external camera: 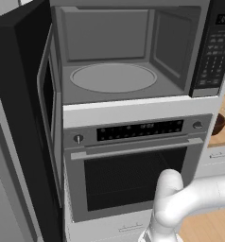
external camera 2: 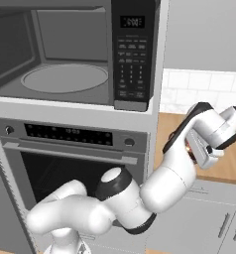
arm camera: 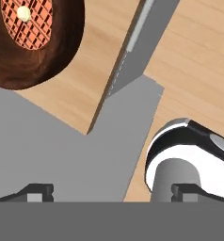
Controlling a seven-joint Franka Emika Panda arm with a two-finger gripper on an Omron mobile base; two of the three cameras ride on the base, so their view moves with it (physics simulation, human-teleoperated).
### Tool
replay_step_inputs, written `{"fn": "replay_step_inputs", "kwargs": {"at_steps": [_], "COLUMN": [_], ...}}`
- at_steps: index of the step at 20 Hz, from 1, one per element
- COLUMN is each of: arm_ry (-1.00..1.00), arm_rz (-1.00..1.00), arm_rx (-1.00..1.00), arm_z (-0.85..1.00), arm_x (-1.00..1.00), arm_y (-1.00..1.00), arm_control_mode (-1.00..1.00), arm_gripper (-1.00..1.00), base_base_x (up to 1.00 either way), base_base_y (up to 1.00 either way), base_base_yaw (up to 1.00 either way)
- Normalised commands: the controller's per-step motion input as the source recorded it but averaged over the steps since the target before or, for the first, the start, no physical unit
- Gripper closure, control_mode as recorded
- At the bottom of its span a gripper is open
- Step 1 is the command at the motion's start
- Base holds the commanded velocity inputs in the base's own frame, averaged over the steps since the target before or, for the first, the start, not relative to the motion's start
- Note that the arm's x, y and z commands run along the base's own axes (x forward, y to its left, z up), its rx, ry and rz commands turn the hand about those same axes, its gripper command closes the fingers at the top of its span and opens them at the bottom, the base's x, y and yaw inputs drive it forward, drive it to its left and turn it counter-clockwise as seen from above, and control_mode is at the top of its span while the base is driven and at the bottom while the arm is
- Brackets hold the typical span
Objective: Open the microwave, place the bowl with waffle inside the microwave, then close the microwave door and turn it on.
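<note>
Microwave [external camera: 128, 52]: door [external camera: 31, 108] swung wide, cavity bare. Bowl [arm camera: 31, 44] holding waffle [arm camera: 33, 21], resting on wooden bench [arm camera: 198, 61]. Pincer [arm camera: 111, 194]: open, gripping nothing, above bench edge, apart from bowl.

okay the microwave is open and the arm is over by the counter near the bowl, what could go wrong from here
1. The bowl sits near the wooden counter's edge, off to one side of the open gripper; a poorly centred approach might nudge it off instead of grasping it.
2. The waffle lies loose inside the bowl, so tilting during the carry could spill it.
3. The microwave door stands swung open to the left; the arm's wide swing back toward the microwave could clip it.
</note>
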Motion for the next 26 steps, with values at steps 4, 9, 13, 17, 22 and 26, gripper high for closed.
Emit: {"fn": "replay_step_inputs", "kwargs": {"at_steps": [4, 9, 13, 17, 22, 26], "arm_ry": [0.03, 0.00, -0.02, -0.06, -0.01, 0.00], "arm_rz": [-0.08, -0.02, -0.02, -0.06, -0.13, -0.16], "arm_rx": [0.00, 0.00, 0.00, -0.02, -0.02, -0.01], "arm_z": [-0.29, -0.35, -0.31, -0.15, -0.06, -0.04], "arm_x": [0.24, 0.12, 0.00, 0.00, 0.03, 0.22], "arm_y": [0.00, 0.00, 0.04, 0.10, 0.09, 0.03], "arm_control_mode": [-1.00, -1.00, -1.00, -1.00, -1.00, -1.00], "arm_gripper": [-1.00, -1.00, -1.00, -1.00, -1.00, -1.00], "base_base_x": [0.00, 0.00, 0.00, 0.00, 0.00, 0.00], "base_base_y": [0.00, 0.00, 0.00, 0.00, 0.00, 0.00], "base_base_yaw": [0.00, 0.00, 0.00, 0.00, 0.00, 0.00]}}
